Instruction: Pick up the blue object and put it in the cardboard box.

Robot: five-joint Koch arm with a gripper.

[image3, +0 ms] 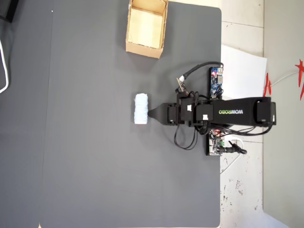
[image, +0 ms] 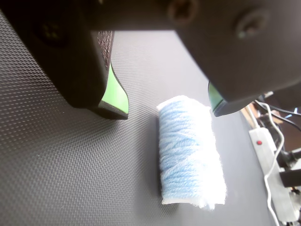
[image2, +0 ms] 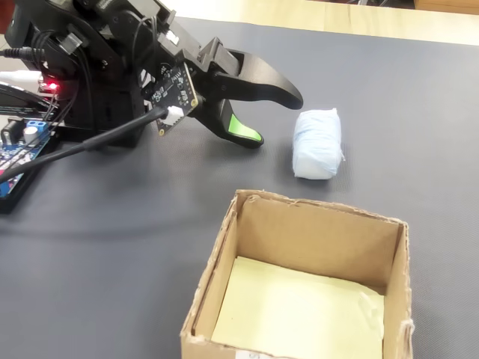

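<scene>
The blue object (image: 190, 150) is a pale blue yarn roll lying on the dark mat, just ahead of my gripper (image: 167, 110). The gripper is open, its green-padded jaws wide apart with nothing between them. The roll's near end sits close to the right jaw in the wrist view. In the fixed view the gripper (image2: 273, 118) hovers low, just left of the roll (image2: 317, 143). The cardboard box (image2: 314, 233) stands open in front, with a pale yellow floor. From overhead, the roll (image3: 141, 109) lies left of the gripper (image3: 152, 113), and the box (image3: 142, 49) sits at the top edge.
A circuit board and cables (image2: 22, 142) lie beside the arm's base. A white power strip (image: 270, 160) runs along the mat's right edge in the wrist view. White paper (image3: 242, 66) lies off the mat near the base.
</scene>
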